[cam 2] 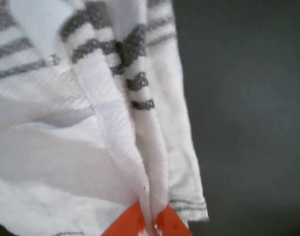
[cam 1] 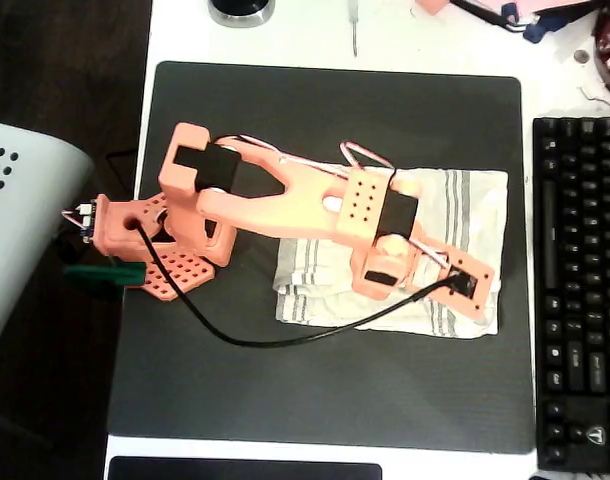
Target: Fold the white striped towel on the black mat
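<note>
Orange pincer (cam 2: 151, 225) pinches a fold of white striped towel (cam 2: 91, 147) over black mat (cam 2: 248, 123).

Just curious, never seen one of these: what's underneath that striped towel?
The white striped towel lies on the black mat, which shows all around it. Whatever is beneath the cloth is covered. The claw pinches a fold.

In the wrist view, the white striped towel (cam 2: 66, 147) lies left of and ahead of the gripper (cam 2: 150, 226), one fold rising between the jaws. The black mat (cam 2: 248, 108) lies right of them. In the overhead view, the towel (cam 1: 465, 210) lies under the gripper (cam 1: 465, 285), on the mat (cam 1: 315, 390); a keyboard (cam 1: 580, 290) sits right, off the mat.
</note>
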You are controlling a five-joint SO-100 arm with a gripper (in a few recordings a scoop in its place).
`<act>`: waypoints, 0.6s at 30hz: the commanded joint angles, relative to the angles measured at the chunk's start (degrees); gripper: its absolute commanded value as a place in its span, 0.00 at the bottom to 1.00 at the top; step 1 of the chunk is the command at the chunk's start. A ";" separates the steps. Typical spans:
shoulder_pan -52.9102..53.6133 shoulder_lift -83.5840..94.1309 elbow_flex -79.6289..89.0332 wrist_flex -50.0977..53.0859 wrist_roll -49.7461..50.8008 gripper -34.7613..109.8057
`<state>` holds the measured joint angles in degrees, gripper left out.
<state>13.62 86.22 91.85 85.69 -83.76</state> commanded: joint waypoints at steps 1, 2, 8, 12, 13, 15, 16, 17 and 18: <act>2.29 0.44 1.93 -3.08 -2.72 0.24; 2.90 -0.26 2.90 -5.27 -3.43 0.24; 4.75 -5.45 7.65 -14.41 -7.21 0.26; 5.54 -5.45 7.29 -14.15 -8.17 0.31; 5.89 -4.57 6.77 -13.80 -8.26 0.32; 6.24 -1.93 5.54 -11.69 -8.88 0.32; 6.42 0.00 5.45 -10.99 -9.05 0.32; 6.42 2.37 5.89 -10.28 -9.76 0.32; 6.50 5.19 6.86 -9.58 -10.72 0.32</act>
<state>19.42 83.50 98.61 74.27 -92.72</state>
